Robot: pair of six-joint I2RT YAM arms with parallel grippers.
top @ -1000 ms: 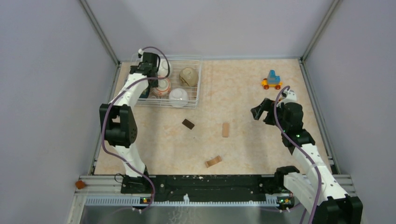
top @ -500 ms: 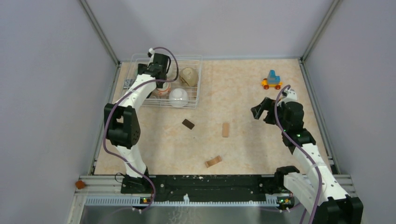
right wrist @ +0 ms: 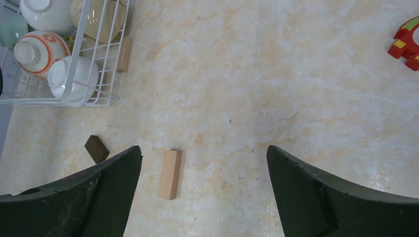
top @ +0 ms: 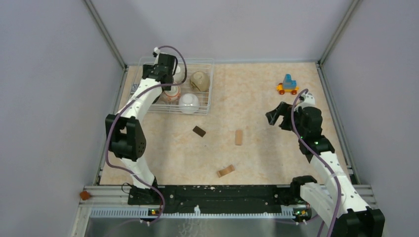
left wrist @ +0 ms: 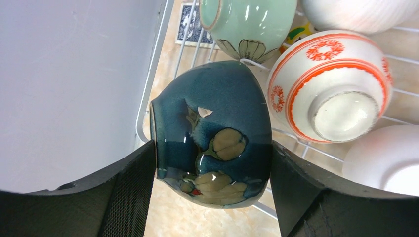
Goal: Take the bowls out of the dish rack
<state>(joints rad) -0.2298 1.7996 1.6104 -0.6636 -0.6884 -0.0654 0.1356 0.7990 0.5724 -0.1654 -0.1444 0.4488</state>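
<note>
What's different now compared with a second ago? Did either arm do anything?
The left pincer, gripping a dark blue bowl, shifted slightly right over the dish rack, then drifted partway back. Nothing was grabbed or released that I can see. The right pincer, open, the other bowls, the wooden blocks and the toy vehicle stayed put.

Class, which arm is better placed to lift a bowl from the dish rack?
Left: its jaws grip the dark blue glazed bowl at the wire rack; right jaws open, far away.
</note>
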